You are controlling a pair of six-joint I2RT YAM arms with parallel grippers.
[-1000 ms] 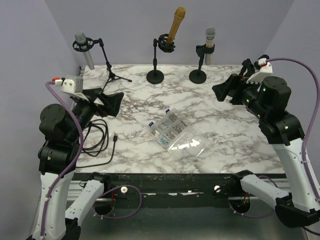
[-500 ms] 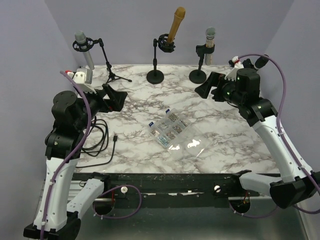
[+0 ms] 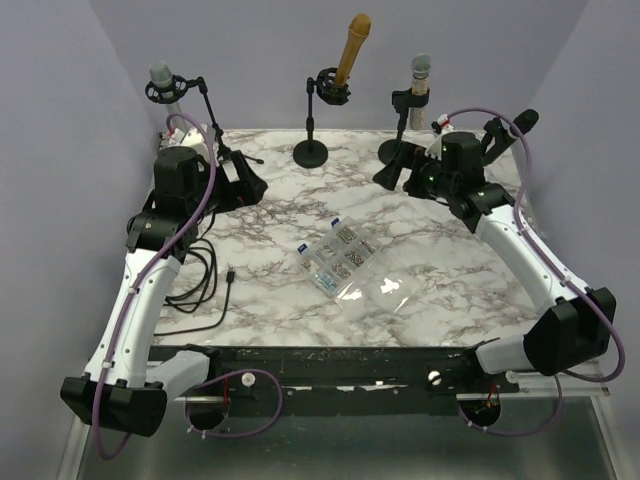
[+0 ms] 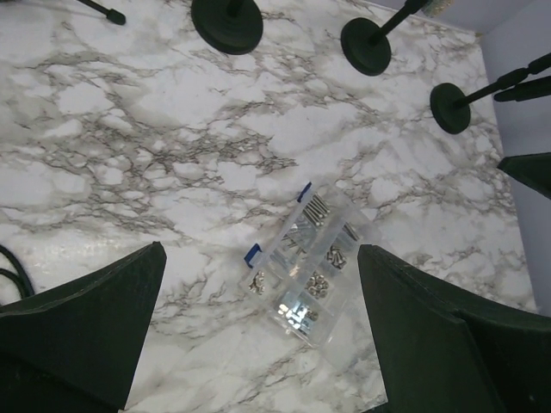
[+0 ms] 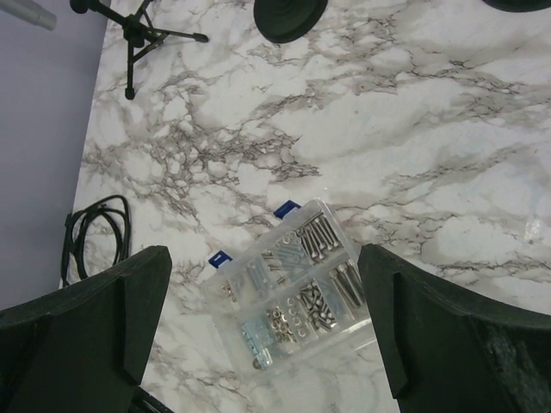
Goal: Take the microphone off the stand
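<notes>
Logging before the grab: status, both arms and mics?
Left gripper open, right gripper open, both empty. Left grey microphone, gold microphone, right grey microphone all mounted, untouched. Parts box mid-table, likely out of the way.

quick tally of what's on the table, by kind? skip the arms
Microphones: 4 - silver microphone, gold microphone, beige microphone, black microphone
Stands: 4 - black tripod stand, three black round-base stands
Clear plastic compartment box of screws: 1
Coiled black cable: 1
Total: 10
</notes>
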